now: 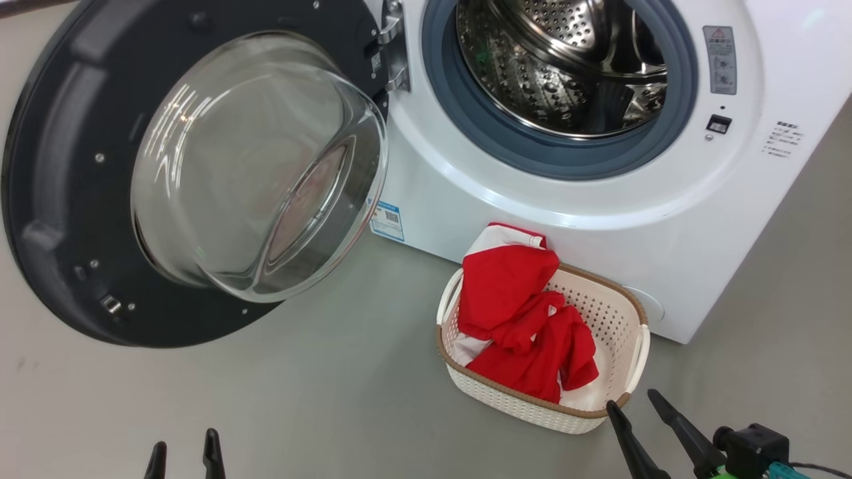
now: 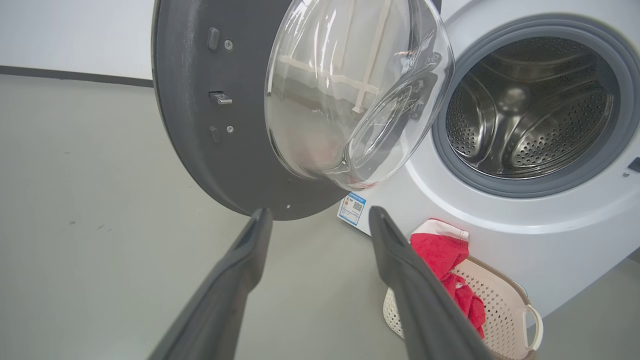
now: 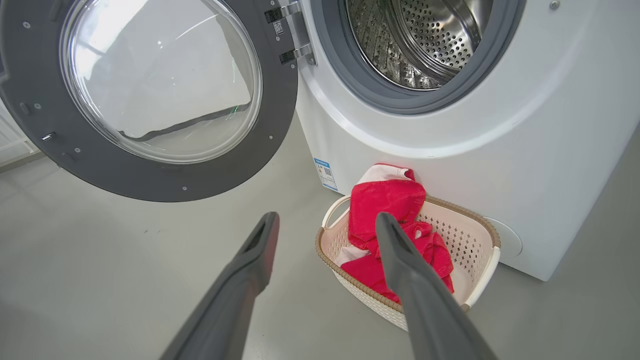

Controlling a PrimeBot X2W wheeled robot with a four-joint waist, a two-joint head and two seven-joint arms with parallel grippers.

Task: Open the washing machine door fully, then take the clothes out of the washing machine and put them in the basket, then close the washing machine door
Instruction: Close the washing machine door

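Left gripper [image 1: 185,442] low over floor [image 1: 333,399], 2 fingers [image 1: 212,452] spread wide, empty, right gripper [image 1: 631,399] likewise, tips near basket [image 1: 640,318] holding red clothes [image 1: 512,286], washing machine door [image 1: 60,199] open wide.

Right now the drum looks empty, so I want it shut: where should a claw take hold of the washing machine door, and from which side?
Probably the dark rim's free edge near the latch, opposite the hinges, where the washing machine door swings easiest. The left claw, open, could straddle it from below-left. The glass bowl bulges, too smooth.
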